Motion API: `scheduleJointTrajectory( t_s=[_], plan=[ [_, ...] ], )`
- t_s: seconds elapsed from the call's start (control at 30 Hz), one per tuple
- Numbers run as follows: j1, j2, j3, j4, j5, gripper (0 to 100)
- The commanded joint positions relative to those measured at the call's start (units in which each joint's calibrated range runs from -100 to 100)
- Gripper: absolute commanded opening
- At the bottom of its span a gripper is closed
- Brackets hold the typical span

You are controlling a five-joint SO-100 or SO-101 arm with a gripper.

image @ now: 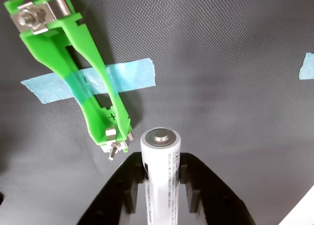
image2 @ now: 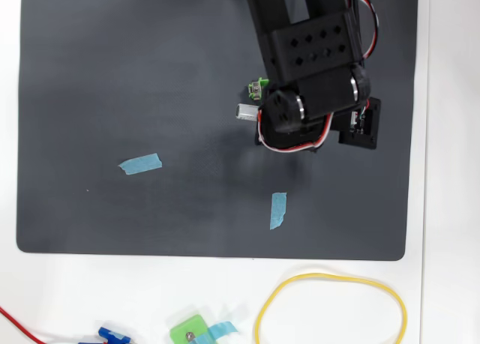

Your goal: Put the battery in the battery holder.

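In the wrist view my gripper (image: 162,172) is shut on the battery (image: 161,156), a white-silver cell with dark print. The battery points forward, with its metal end just right of the near end of the battery holder (image: 73,63). The holder is a long bright-green frame with metal contacts at both ends. It lies slanted from top left toward the centre and is held down by blue tape (image: 132,75). It looks empty. In the overhead view the arm (image2: 315,67) covers most of the holder. Only a green corner (image2: 260,89) and the battery tip (image2: 245,112) show.
The work surface is a dark grey mat (image2: 112,74) on a white table. Loose blue tape strips (image2: 140,163) (image2: 278,210) lie on the mat. Off the mat at the front lie a yellow loop (image2: 330,306), a squarish green piece (image2: 191,331) and a red wire (image2: 19,323).
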Motion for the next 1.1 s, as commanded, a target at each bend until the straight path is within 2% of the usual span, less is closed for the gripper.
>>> scheduleJointTrajectory(
  t_s=[0.0,0.77,1.07],
  plan=[
    [-3.24,-3.77,-0.89,3.05,0.18,0],
    [-6.77,-19.97,10.74,3.32,-2.69,0],
    [-9.57,-19.20,14.26,-3.68,-3.89,0]
  ],
)
